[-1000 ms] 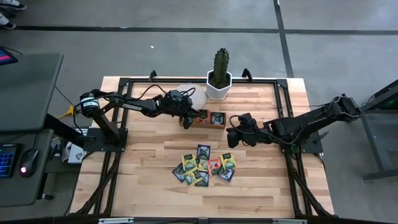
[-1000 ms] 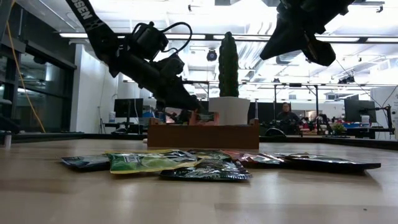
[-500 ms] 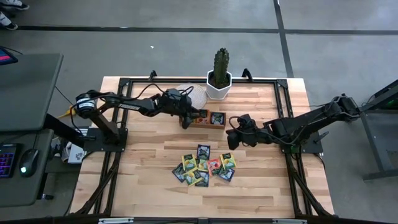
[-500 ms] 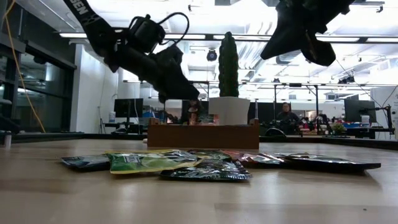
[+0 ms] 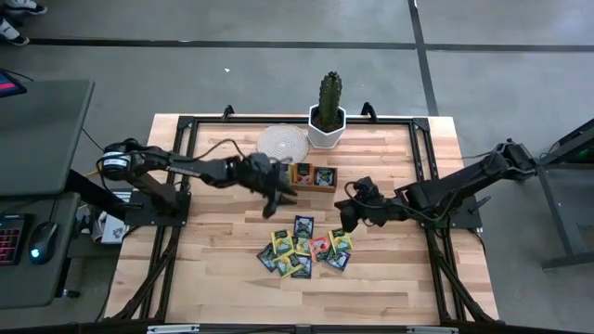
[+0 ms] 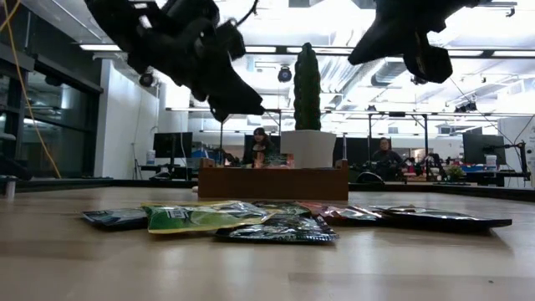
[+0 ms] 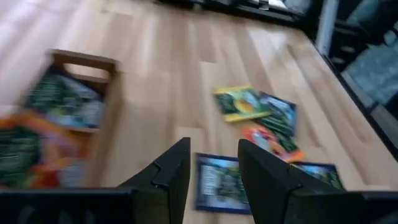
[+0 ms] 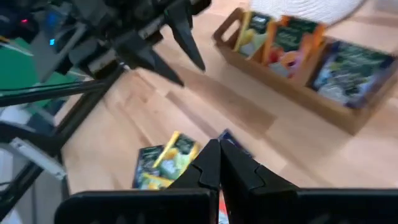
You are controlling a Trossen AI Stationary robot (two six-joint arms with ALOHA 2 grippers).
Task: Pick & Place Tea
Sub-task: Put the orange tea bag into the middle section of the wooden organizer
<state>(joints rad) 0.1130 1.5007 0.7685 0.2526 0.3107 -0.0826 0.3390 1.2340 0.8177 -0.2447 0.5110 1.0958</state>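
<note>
Several tea packets (image 5: 304, 249), yellow, green, orange and dark blue, lie flat in a loose heap on the wooden table. More tea packets stand in the brown wooden tray (image 5: 313, 176), which shows side-on in the low view (image 6: 273, 182). My left gripper (image 5: 280, 202) hangs open and empty in the air between the tray and the heap. In its wrist view (image 7: 214, 163) a dark blue packet (image 7: 217, 183) lies on the table below the fingers. My right gripper (image 5: 348, 215) hovers shut and empty (image 8: 219, 155) just right of the heap's far side.
A cactus in a white pot (image 5: 327, 116) and a round white mat (image 5: 281, 142) stand behind the tray at the far edge. A black metal frame (image 5: 422, 158) borders the table. Bare wood lies to the left and near side of the heap.
My left gripper has drawn back from the tray's left compartment, moving toward the table's near edge and up a little, and now hangs over the bare wood between tray and heap. The packets in the tray and the heap have stayed where they were.
</note>
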